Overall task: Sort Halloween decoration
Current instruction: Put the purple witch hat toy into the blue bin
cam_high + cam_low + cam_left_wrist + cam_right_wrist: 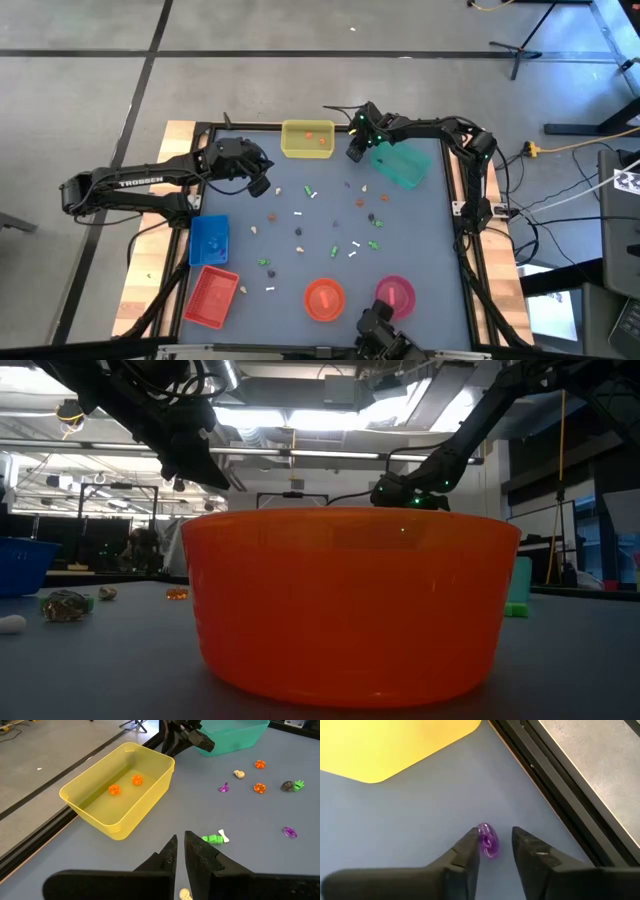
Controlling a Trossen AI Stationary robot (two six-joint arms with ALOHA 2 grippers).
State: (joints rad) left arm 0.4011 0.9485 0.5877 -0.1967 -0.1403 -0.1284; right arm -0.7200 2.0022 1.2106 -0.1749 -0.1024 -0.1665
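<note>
Small Halloween trinkets (pixel 335 225) in orange, white, green and purple lie scattered over the grey table. Two orange ones (pixel 125 785) lie in the yellow bin (pixel 307 140). My right gripper (pixel 494 847) points steeply down at the table's far side, between the yellow bin and the teal bin (pixel 400 165). It is open, with a purple ring-shaped trinket (pixel 488 841) on the table between its fingers. My left gripper (pixel 180 851) is nearly shut and hangs above the table on the near left of the yellow bin. My right gripper comes from above, slanting, with one finger (pixel 470 845) right beside the purple trinket's side (pixel 483 840) and the other finger a small gap away. Whether the nearer finger touches the trinket cannot be told. The trinket rests on the table.
A blue tray (pixel 209 240) and a red tray (pixel 212 296) sit at the near left. An orange bowl (pixel 324 298) and a pink bowl (pixel 395 294) stand at the near edge. The table's black frame (pixel 555 795) runs close behind my right gripper.
</note>
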